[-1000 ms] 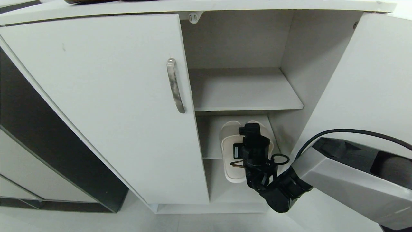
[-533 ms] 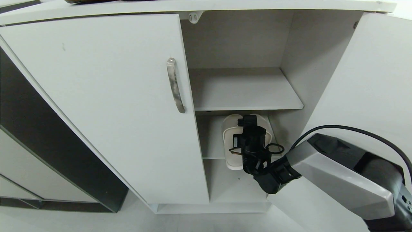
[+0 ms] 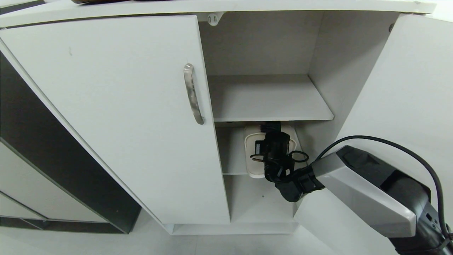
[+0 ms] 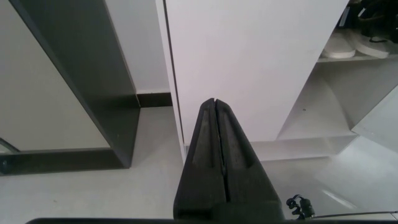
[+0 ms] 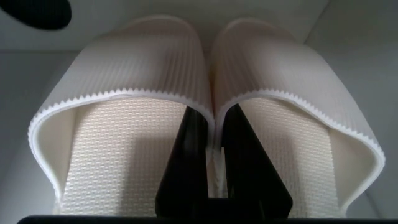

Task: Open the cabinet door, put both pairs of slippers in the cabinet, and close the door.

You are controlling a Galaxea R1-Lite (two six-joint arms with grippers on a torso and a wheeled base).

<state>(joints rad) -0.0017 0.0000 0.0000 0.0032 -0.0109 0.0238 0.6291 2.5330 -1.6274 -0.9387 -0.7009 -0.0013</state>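
Observation:
A pair of white slippers (image 3: 252, 157) lies toes-in on the cabinet's lower inner shelf (image 3: 231, 156), heels near the shelf's front edge. My right gripper (image 3: 271, 131) reaches in under the upper shelf (image 3: 269, 99) and is shut on them. In the right wrist view its black fingers (image 5: 186, 168) pinch the two touching inner walls of the slippers (image 5: 124, 118), and the gripper (image 5: 214, 171) sits between the straps. My left gripper (image 4: 214, 109) hangs shut and empty above the floor in front of the closed left door. From there the slippers (image 4: 348, 46) show on the shelf.
The right cabinet door (image 3: 400, 88) stands swung open beside my right arm. The left door (image 3: 106, 106) with its metal handle (image 3: 193, 94) is shut. The bottom compartment (image 3: 254, 205) holds nothing. A dark thing (image 3: 88, 1) lies on the cabinet top. A dark unit (image 3: 21, 117) stands to the left.
My right arm has pushed the white slippers deeper into the cabinet, from overhanging the lower shelf's front edge to lying farther in under the upper shelf.

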